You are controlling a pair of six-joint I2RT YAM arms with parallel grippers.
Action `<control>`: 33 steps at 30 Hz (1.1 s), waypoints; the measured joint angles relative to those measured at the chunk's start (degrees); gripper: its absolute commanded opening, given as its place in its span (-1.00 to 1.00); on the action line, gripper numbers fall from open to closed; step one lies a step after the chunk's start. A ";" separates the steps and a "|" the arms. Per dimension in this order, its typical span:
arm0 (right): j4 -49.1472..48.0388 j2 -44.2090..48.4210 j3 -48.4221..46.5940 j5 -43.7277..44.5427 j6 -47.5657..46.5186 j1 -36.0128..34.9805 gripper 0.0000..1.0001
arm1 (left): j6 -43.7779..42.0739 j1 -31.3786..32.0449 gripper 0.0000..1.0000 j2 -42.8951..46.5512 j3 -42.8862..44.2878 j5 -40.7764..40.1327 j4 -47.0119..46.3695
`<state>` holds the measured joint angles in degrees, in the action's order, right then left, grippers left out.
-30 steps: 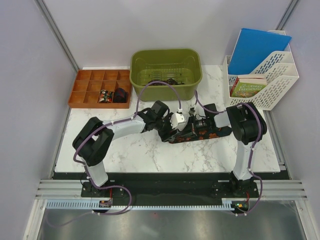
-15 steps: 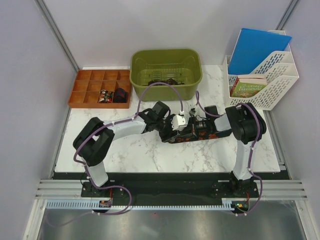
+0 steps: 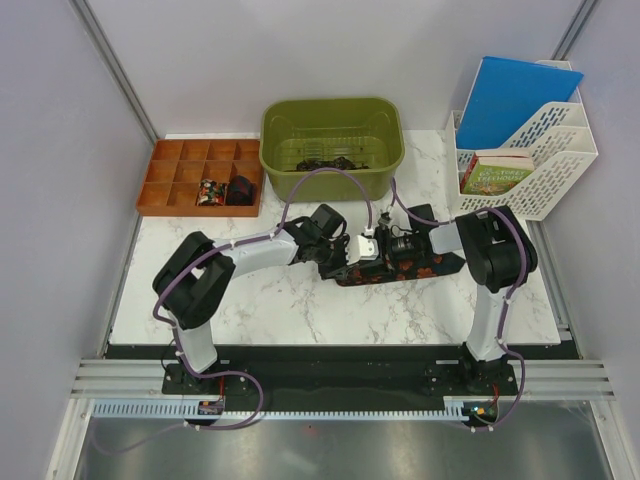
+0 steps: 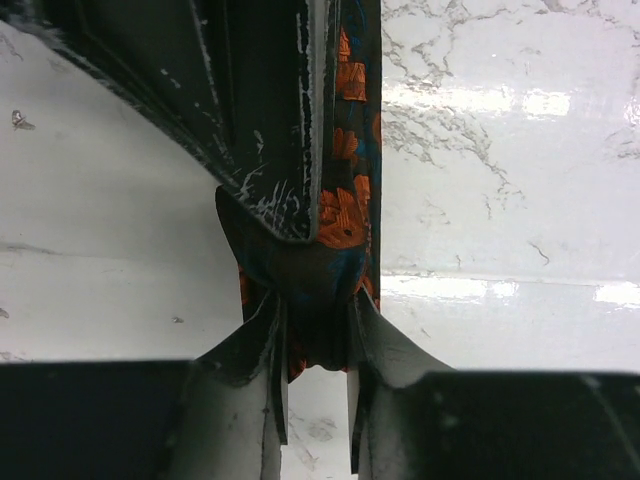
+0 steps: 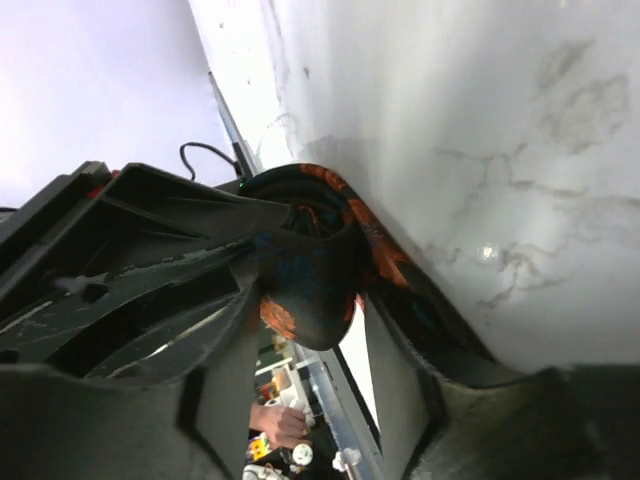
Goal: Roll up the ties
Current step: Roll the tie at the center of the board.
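With the left gripper (image 4: 315, 385) pinching the tie (image 4: 345, 215) and the right gripper (image 5: 310, 330) spread around it, hold tension before re-gripping.

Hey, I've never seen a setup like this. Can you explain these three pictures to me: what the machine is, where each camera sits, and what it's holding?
These are two small robot arms bolted to the near edge of a marble table. The wide picture looks down from above and behind them; the two close-ups come from a camera on each wrist, looking along its fingers. On the table lie a black tie with orange blotches, a green bin, an orange tray holding two small bundles, probably rolled ties, and a white rack with a blue folder and a book. The left gripper is pinched shut on the tie. The right gripper has its fingers apart around a folded part of the tie, so it is not gripping.
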<state>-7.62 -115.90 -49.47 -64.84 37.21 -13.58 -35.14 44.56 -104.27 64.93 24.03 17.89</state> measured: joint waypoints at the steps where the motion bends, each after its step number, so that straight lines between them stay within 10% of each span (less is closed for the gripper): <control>1: 1.73 0.66 -0.63 0.70 -0.33 0.00 0.11 | -0.09 0.00 -0.71 0.04 0.07 0.00 0.07; 33: 22.18 3.74 -4.90 8.83 -6.58 2.08 -0.21 | -6.80 1.99 -0.89 -5.88 12.57 -6.16 17.22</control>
<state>14.57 -112.16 -54.37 -56.01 30.63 -11.51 -41.93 46.54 -110.15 77.49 17.87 35.11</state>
